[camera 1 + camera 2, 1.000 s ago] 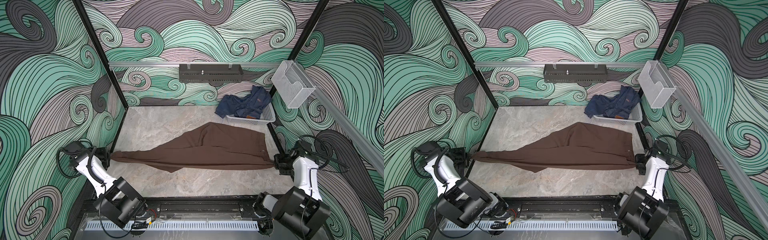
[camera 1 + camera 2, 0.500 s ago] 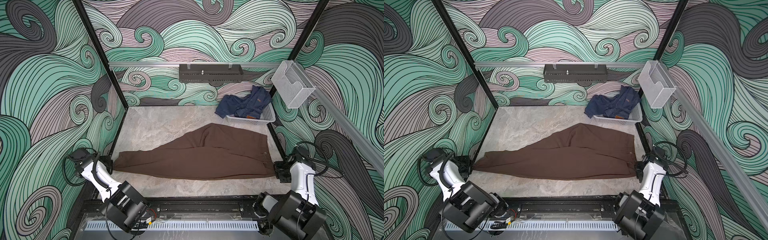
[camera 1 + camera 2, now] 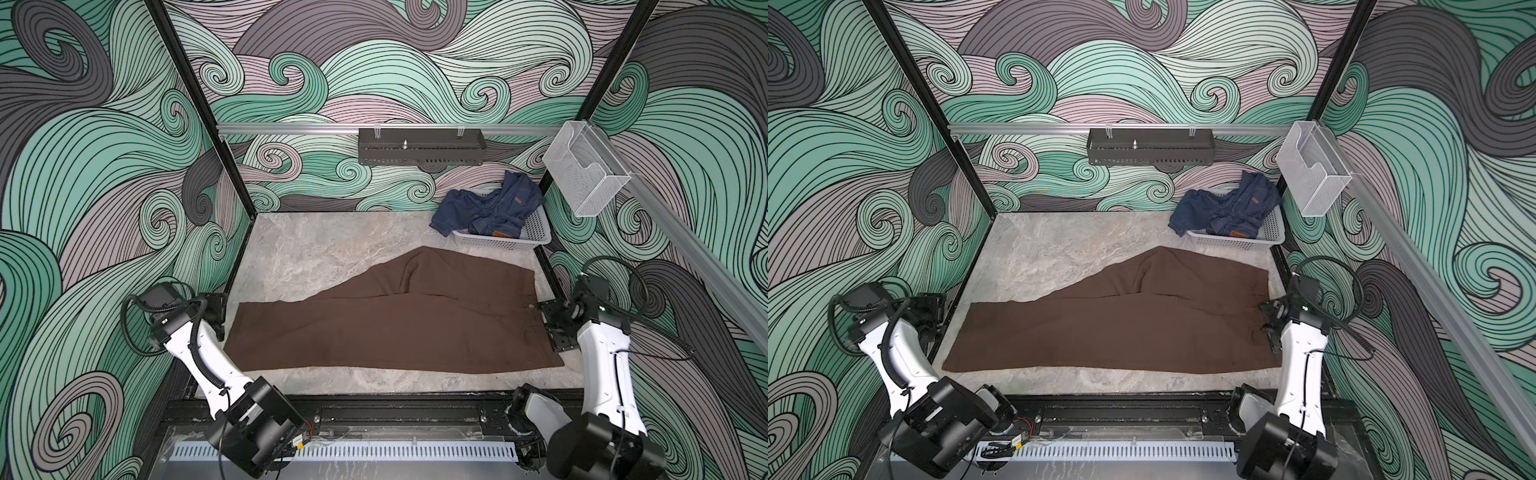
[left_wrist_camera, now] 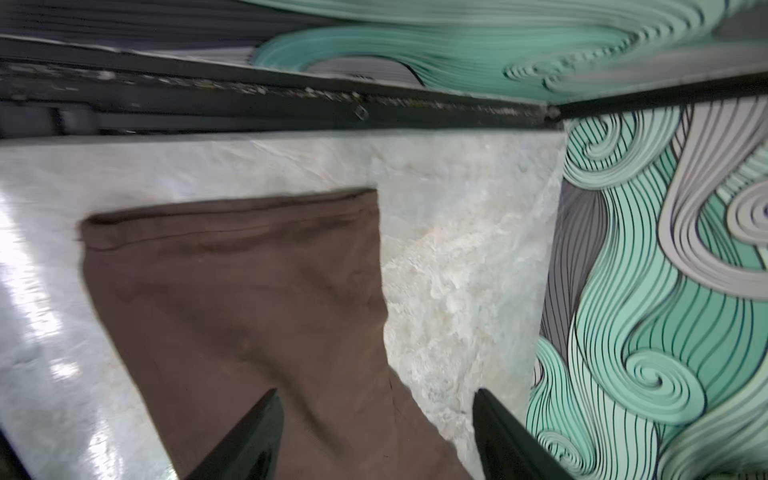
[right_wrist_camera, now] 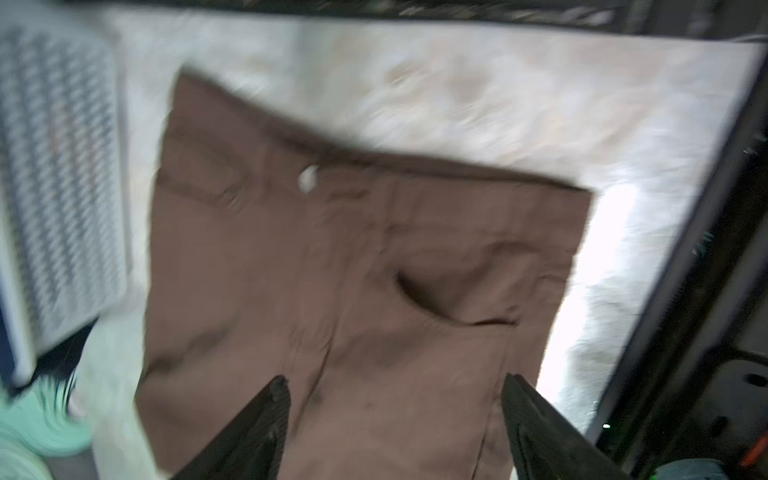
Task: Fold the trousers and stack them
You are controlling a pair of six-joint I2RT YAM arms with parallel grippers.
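A: Why do the trousers lie flat near the basket?
B: Likely smoothed for folding. The left gripper, far from the basket, and the right gripper, nearer it, both gape empty.

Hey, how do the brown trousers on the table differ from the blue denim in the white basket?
Colour: the brown trousers are plain dark brown; the blue denim is dark blue with tan patches. Pose: the trousers lie spread flat on the table; the denim is bunched, spilling over the basket rim. Both are soft garments.
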